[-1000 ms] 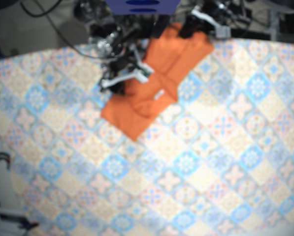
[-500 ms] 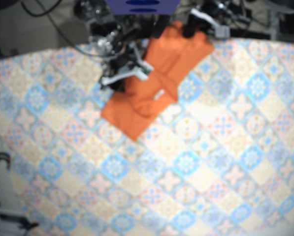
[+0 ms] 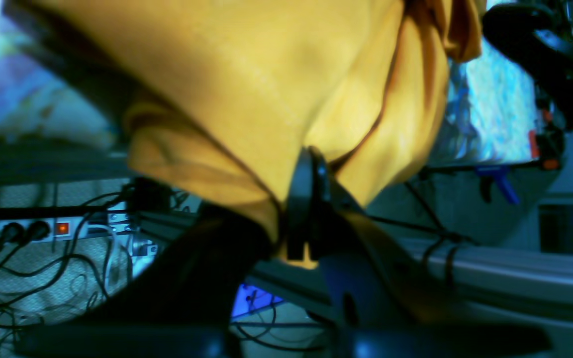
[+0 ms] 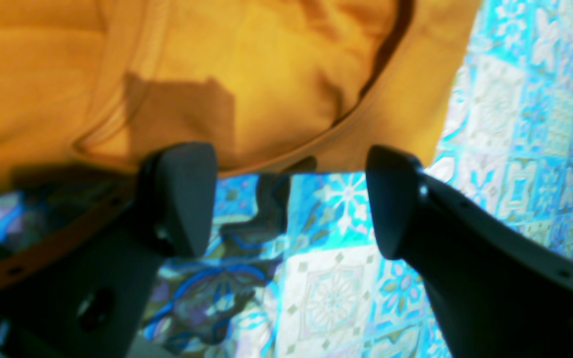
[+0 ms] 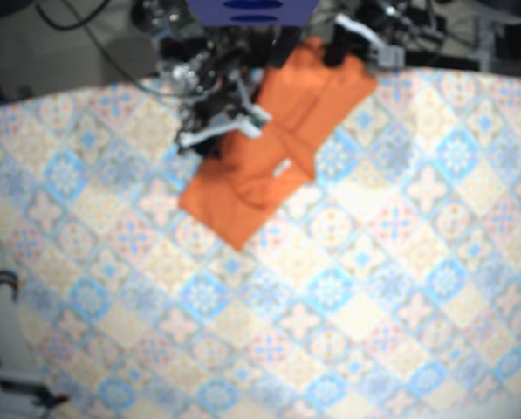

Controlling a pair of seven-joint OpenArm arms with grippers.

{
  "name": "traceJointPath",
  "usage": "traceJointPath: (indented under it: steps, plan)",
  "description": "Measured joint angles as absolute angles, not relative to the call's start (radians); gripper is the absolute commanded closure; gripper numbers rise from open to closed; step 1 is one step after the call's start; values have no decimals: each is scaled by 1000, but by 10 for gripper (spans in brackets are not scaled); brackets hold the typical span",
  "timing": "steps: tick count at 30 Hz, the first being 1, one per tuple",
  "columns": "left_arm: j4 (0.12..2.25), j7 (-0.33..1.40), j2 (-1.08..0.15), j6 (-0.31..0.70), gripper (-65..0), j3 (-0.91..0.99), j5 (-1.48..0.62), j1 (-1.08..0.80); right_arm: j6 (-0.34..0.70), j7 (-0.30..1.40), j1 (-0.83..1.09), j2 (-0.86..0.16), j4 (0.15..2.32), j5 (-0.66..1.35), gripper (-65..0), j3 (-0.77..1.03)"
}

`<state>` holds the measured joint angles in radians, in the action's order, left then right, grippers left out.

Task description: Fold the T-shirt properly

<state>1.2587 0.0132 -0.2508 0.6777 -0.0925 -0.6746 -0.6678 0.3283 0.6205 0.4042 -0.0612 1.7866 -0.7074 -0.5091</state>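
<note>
We are viewing the orange T-shirt (image 5: pixel 273 148) lying partly folded on the patterned counter (image 5: pixel 373 288), close to the middle of the edge on the robot's side, with its upper end reaching that edge. We are gripping a bunched fold of the T-shirt (image 3: pixel 276 74) with the left tool (image 3: pixel 308 161): its jaws are sitting closed on the fabric, which is being held up at the counter edge, with a power strip (image 3: pixel 43 229) and cables showing below. We are holding the right tool (image 4: pixel 286 199) just above the counter (image 4: pixel 336 278), its jaws standing wide apart with nothing between them, and the edge of the T-shirt (image 4: pixel 266 74) is lying just beyond it
</note>
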Motion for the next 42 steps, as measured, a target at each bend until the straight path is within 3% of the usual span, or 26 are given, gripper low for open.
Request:
traceJointPath:
  steps: [10, 25, 42]
  plan:
    - [1442, 96, -268, 685, 0, -89, -689, -661, 328, 620, 422, -61, 1788, -710, -449, -500]
    - [1689, 310, -273, 685, 0, -84, -639, -630, 328, 524, 495, -56, 1829, -711, -449, -217]
    - [1769, 417, -288, 686, 0, -91, -639, -490, 328, 467, 562, -52, 1830, -707, -449, -158]
